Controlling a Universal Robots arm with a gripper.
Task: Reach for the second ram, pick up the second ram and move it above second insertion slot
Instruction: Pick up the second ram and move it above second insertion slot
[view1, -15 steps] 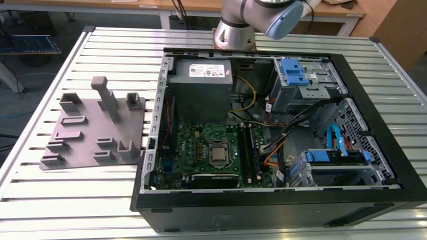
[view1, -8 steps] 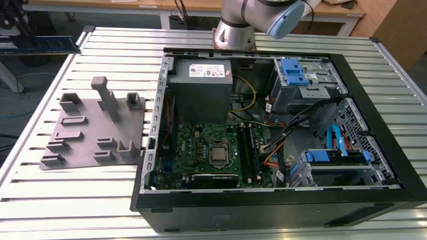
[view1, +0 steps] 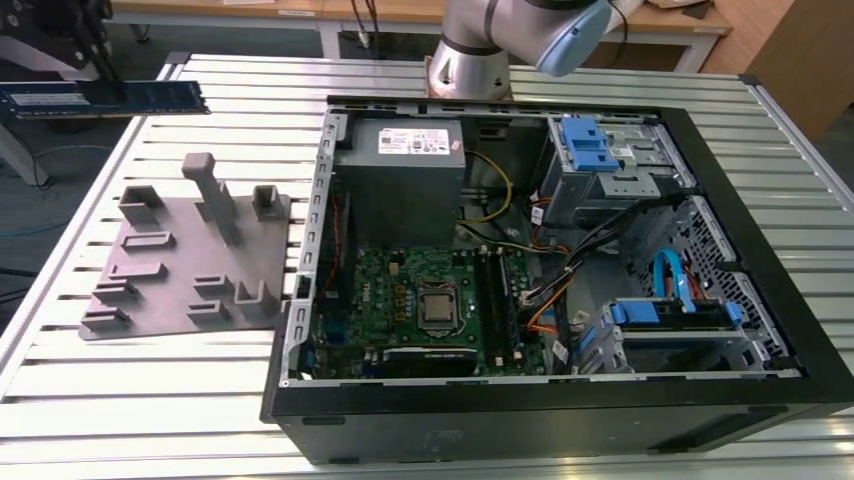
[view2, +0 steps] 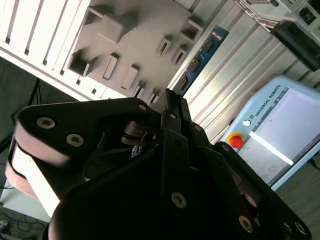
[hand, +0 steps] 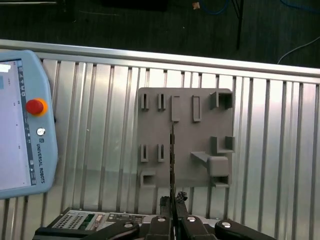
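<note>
**Gripper state.** The gripper (hand: 172, 201) was closed narrow on the second ram (view1: 147, 97). The fingers (hand: 162, 202) clamped the stick near its middle across its flat faces, so the rest of its length projected clear of the fingertips. In the first wrist view the stick appeared edge-on as a thin dark line running out from between the fingers.

**Layout, exterior view, left to right.**
1. The held ram was carried off the slatted aluminium table (view1: 160, 400), level, with its long edge facing down. This orientation probably suits presenting the contact edge to a slot.
2. The grey plastic fixture (view1: 187, 260) lay below the gripper, with the ram apart from its upright blocks.
3. The open computer case (view1: 300, 400) lay well apart from the gripper, beyond the fixture. Its motherboard (view1: 400, 285) faced upward.

**Task status.** The ram was lifted but not yet above the case.

**Other.** A teach pendant (hand: 20, 125) rested on the table beside the fixture.
</note>
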